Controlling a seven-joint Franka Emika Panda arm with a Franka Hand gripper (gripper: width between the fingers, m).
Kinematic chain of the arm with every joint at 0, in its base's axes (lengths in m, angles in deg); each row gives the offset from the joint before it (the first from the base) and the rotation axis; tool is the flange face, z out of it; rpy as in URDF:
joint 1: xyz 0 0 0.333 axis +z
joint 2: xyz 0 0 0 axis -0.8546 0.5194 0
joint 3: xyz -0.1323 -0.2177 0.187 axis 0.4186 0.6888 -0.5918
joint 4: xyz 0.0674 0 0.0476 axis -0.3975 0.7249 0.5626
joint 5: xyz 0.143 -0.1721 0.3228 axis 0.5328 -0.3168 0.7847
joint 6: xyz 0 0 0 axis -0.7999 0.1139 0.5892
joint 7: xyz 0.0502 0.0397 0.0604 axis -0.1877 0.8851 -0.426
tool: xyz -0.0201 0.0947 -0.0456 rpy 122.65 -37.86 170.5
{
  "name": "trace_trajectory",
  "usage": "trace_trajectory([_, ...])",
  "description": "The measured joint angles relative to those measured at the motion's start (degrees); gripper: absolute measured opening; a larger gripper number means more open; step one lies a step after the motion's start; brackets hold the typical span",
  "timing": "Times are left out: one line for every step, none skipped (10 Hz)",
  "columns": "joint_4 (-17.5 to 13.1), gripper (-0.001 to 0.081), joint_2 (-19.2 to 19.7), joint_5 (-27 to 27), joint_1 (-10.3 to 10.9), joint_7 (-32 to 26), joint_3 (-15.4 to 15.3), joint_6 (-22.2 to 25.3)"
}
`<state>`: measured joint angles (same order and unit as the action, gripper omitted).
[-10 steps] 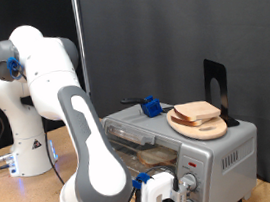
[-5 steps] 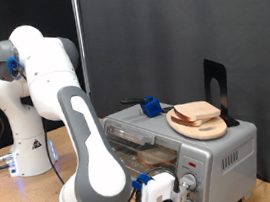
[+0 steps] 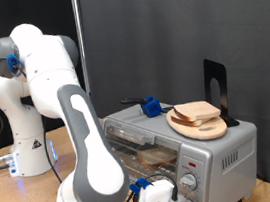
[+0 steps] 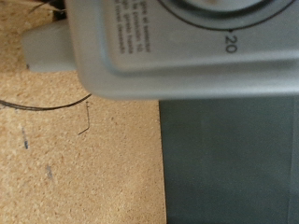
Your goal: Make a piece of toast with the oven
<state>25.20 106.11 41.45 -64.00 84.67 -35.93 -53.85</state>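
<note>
The oven (image 3: 223,154) stands at the exterior view's lower right, with two round knobs (image 3: 186,185) on its front panel. Two pieces of toast (image 3: 197,108) lie on a round wooden plate (image 3: 203,128) on top of the oven. My gripper (image 3: 159,201) is low in front of the oven, just to the exterior view's left of the knobs, with blue parts on the hand. Nothing shows between the fingers. The wrist view shows no fingers, only the oven's grey lower front (image 4: 159,56) with a dial marking "20" very close.
A blue clip-like object (image 3: 153,105) and a black upright stand (image 3: 217,84) sit on the oven top. My white robot base (image 3: 25,147) stands at the exterior view's left. The cork-brown table (image 4: 75,159) and a thin black wire (image 4: 47,105) show in the wrist view.
My gripper has shifted slightly down and to the exterior view's left, a little away from the knobs. The toast and plate have not moved.
</note>
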Motion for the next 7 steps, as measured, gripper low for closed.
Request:
trace_trajectory([0.05,0.0795,-0.26,-0.06,0.03,-0.1,0.04,-0.08])
trace_trajectory([-0.01,0.0795,-0.36,-0.19,0.04,-0.15,0.03,0.1])
trace_trajectory([-0.13,0.0795,-0.41,-0.5,0.06,-0.15,0.01,0.44])
trace_trajectory([-0.21,0.0795,-0.45,-1.26,0.13,-0.11,0.01,0.93])
trace_trajectory([-0.2,0.0795,-0.46,-1.76,0.32,-0.02,0.01,0.86])
trace_trajectory([-0.16,0.0795,-0.46,-1.98,0.58,0.21,0.02,0.54])
trace_trajectory([-0.13,0.0795,-0.46,-2.03,0.84,0.42,0.02,-0.01])
